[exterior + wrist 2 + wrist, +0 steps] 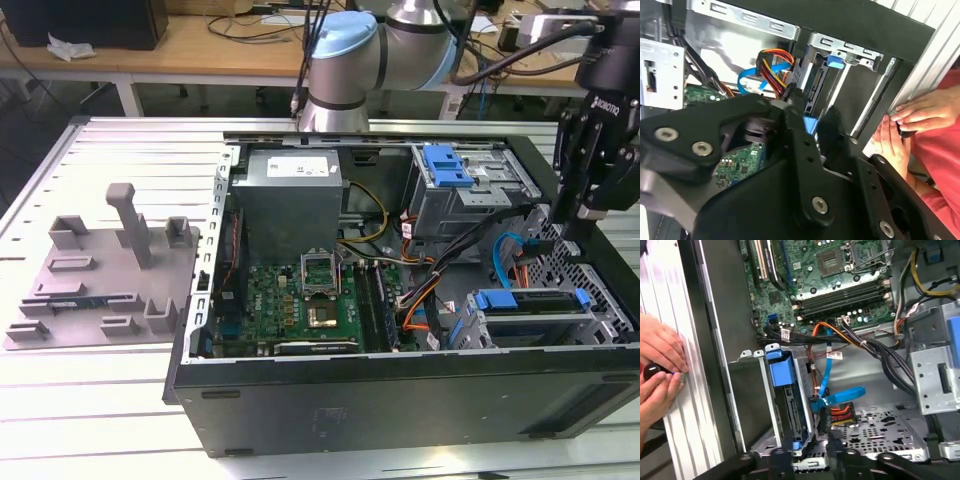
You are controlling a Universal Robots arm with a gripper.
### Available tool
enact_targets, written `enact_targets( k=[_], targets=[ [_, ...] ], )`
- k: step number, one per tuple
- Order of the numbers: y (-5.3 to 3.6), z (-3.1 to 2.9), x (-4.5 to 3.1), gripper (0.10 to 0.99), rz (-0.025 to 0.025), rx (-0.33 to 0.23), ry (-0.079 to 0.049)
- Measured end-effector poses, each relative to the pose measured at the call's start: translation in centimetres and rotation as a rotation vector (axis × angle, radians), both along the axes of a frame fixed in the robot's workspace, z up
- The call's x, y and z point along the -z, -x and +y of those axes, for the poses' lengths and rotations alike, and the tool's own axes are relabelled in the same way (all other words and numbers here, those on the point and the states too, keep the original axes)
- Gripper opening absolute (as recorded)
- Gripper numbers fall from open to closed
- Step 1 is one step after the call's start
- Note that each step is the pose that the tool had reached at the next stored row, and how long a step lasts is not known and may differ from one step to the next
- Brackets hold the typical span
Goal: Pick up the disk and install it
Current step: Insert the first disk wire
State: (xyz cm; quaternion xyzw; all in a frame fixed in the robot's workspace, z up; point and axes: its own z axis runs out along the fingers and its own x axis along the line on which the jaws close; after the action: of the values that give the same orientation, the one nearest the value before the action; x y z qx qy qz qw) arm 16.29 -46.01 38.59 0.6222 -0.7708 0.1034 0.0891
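Nearest in the exterior view, the flat silver disk in its blue plastic carrier point(530, 303) sits slotted into the grey metal drive cage point(610, 320), roughly 4 o'clock inside the open black computer case point(400, 395). Just past it, around 2 o'clock, hangs the black two-finger gripper point(565, 228), jaws spread apart and gripping nothing. The green motherboard point(300, 295) is at 9 o'clock, and the grey power-supply box point(290, 195) is farther back at 11.

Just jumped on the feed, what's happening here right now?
The gripper hangs over the open computer case, at the exterior view's right, close above the drive cage. The blue-framed disk sits in that cage. A person's hands rest on the table beside the case.
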Motion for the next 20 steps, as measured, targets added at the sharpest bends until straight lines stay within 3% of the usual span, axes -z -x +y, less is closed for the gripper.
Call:
enact_targets(
  k=[1,6,10,11,20],
  targets=[
    [0.02,0.04,0.09,0.294,0.0000,0.001,0.005],
    [0.04,0.60,0.60,0.294,0.0000,0.003,0.029],
    [0.04,1.91,1.26,0.294,0.0000,0.004,0.034],
    [0.04,2.51,1.65,0.294,0.0000,0.004,0.036],
    [0.04,2.60,3.20,0.294,0.0001,0.005,0.042]
  ],
)
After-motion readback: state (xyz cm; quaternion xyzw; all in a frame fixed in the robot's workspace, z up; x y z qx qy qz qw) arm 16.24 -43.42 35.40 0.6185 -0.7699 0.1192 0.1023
